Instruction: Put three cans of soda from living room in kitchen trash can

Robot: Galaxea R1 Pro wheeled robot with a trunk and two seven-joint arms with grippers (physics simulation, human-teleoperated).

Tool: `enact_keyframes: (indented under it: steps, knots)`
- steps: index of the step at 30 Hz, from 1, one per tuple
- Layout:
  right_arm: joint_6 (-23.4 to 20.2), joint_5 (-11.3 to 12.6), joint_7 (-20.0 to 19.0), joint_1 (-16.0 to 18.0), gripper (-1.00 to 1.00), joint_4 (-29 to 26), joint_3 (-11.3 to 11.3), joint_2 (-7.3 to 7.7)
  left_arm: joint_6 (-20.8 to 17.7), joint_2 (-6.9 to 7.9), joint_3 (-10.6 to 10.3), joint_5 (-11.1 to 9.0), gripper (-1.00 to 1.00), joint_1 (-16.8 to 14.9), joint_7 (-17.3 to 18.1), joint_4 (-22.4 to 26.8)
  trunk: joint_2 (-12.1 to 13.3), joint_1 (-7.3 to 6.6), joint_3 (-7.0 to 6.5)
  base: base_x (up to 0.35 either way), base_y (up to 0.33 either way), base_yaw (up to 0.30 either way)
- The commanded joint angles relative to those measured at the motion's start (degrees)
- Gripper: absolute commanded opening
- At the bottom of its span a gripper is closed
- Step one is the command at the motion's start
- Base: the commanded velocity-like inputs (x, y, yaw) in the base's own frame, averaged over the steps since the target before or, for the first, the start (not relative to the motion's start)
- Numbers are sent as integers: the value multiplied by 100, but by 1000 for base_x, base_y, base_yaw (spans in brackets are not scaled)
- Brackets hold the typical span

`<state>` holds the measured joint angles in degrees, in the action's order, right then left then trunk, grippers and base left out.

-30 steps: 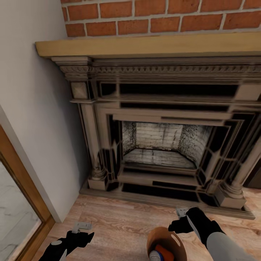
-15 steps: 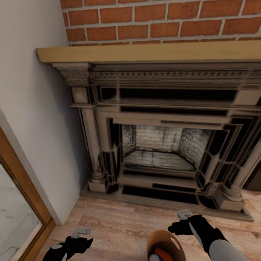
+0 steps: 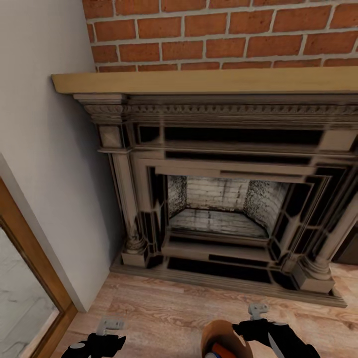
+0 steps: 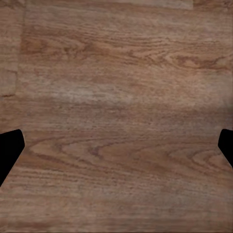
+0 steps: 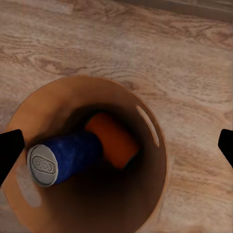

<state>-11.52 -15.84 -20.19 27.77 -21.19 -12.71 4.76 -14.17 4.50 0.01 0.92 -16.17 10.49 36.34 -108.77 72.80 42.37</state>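
The tash can [image 3: 217, 332] shows at the bottom edge of the head view, a small round bucket, tan-brown inside. From above, the right wrist view shows the tash can [image 5: 145, 194] standing on the wood floor. In it lie a blue can of soda [image 5: 68, 155] and an orange can of soda [image 5: 114, 138], side by side. My right gripper [image 3: 256, 313] hovers just right of the rim, and seen from its own wrist camera the right gripper [image 5: 116, 150] is open above the bucket's mouth. My left gripper [image 3: 110, 325] is open over bare floor [image 4: 116, 97].
An ornate fireplace [image 3: 219, 199] with a wooden mantel [image 3: 199, 79] and red-brick chimney [image 3: 223, 30] stands straight ahead. A grey wall [image 3: 44, 149] and a wood-framed glass door [image 3: 25, 268] close the left side. Light wood floor [image 3: 164, 313] lies between me and the hearth.
The whole picture has slid downward, so the camera has moved: more brick shows above the mantel. Both grippers and the bucket sit lower in the frame. The cans stay in the bucket.
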Motion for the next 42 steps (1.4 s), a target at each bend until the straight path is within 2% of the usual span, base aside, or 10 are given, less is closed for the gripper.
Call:
enact_keyframes:
  steps: [1,3,9,10,17,20,27,35,42]
  knots:
    - [128,1,12,-14,100,64,-9,0,26,1,0,-2,100,0,-32,-56,42,-23,-19,0,0,0]
    - [439,2,190,-54,100,262,-26,-1,173,3,-6,2,100,0,-112,-265,122,-67,-55,0,0,0]
    - [639,2,503,-176,100,388,-36,-1,401,6,-16,-1,100,0,-161,-692,362,-198,-162,0,0,0]
    - [670,2,548,-216,100,405,-37,-1,524,6,-17,-3,100,0,-205,-901,402,-220,-180,0,0,0]
    - [729,2,589,-355,100,421,-38,-2,972,14,-25,-1,100,0,-376,-1592,683,-374,-306,0,0,0]
    - [734,2,591,-384,100,422,-38,-2,1061,16,-23,-2,100,0,-387,-1715,804,-440,-360,0,0,0]
    - [799,6,595,-574,100,423,-38,-1,1756,39,-11,-9,100,6,-406,-2348,1084,-594,-486,0,0,0]
    - [998,10,595,-826,100,423,-57,8,2222,63,-10,-12,100,14,-408,-2608,1405,-769,-629,0,0,0]
    - [1103,4,595,-1024,100,429,-293,20,2464,71,-10,-13,100,22,-407,-2635,1686,-923,-755,0,0,0]
